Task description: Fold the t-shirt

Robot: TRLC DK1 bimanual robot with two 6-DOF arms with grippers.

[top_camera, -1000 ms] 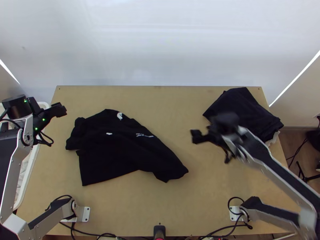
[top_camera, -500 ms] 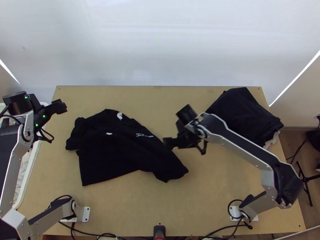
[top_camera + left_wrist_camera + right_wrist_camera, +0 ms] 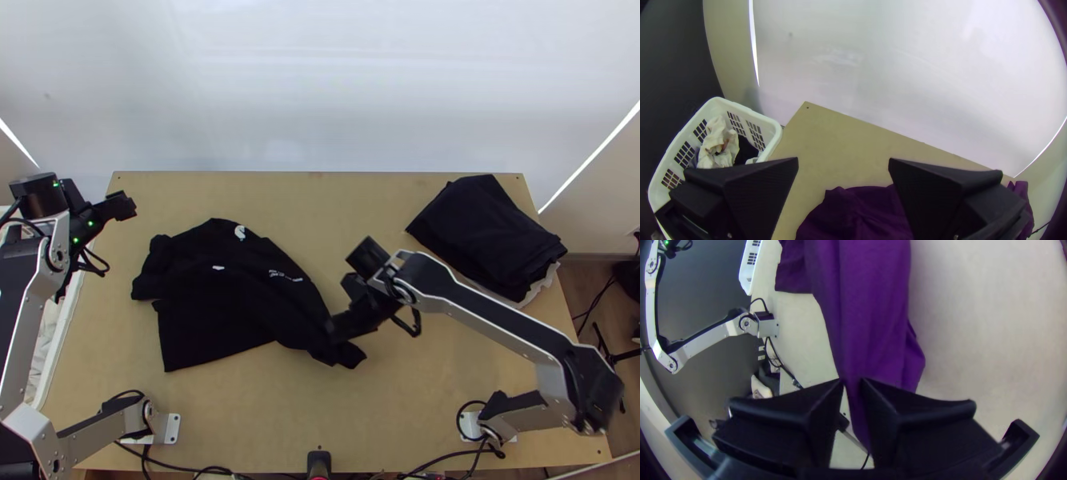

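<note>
Light wooden table [image 3: 432, 392], black fabric t-shirt with white print [image 3: 224, 296] lying rumpled on it, long axis roughly ten to four o'clock from overhead. My right gripper with flat black fingers [image 3: 852, 381] is pinched on the four o'clock end, so the bulk's around ten from me. My wide-open left gripper [image 3: 126, 206] is farther off; I'd guess I fold toward ten.

Black t-shirt [image 3: 232, 296], bunched on table [image 3: 448, 416].
</note>
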